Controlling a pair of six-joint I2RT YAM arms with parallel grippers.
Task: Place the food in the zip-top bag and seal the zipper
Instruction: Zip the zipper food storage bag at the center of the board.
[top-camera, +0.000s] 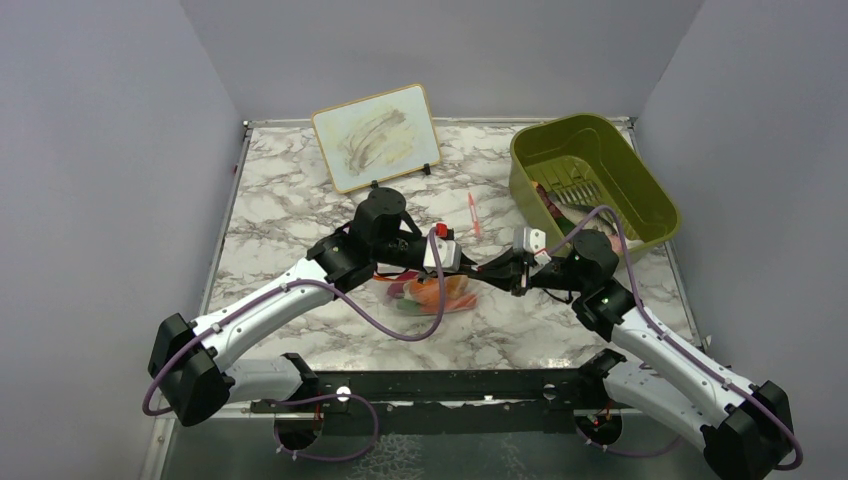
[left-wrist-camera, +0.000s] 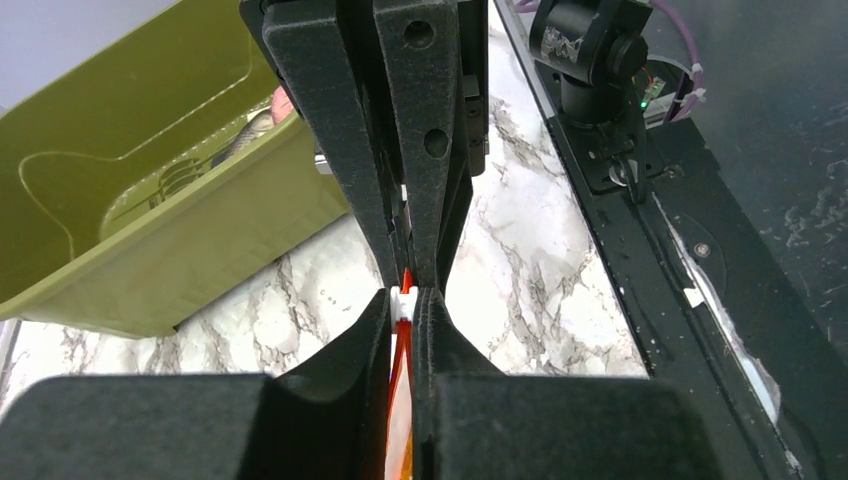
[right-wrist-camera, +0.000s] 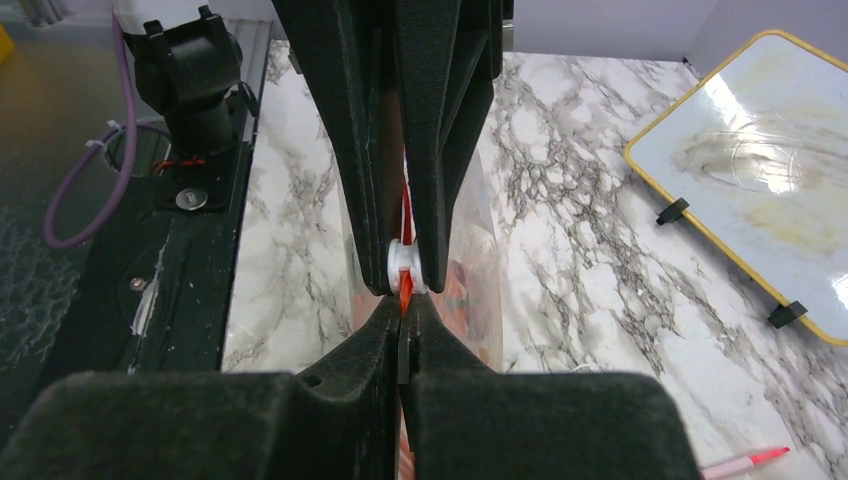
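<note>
The clear zip-top bag (top-camera: 440, 295) hangs low over the marble table between my two arms, with the orange and green food (top-camera: 432, 291) inside it. Both grippers meet tip to tip at its red-orange zipper (left-wrist-camera: 399, 370). My left gripper (top-camera: 478, 268) is shut on the zipper's white slider (left-wrist-camera: 403, 300). Facing it, my right gripper (top-camera: 503, 272) is shut on the red strip (right-wrist-camera: 404, 300) right beside the slider (right-wrist-camera: 403, 262). In the right wrist view the bag's clear wall (right-wrist-camera: 475, 225) and some of the food (right-wrist-camera: 463, 290) show below the fingers.
An olive-green bin (top-camera: 590, 180) holding food stands at the back right, close beside the right arm. A small whiteboard (top-camera: 375, 135) leans at the back centre. A thin pink pen (top-camera: 472, 213) lies on the table behind the grippers.
</note>
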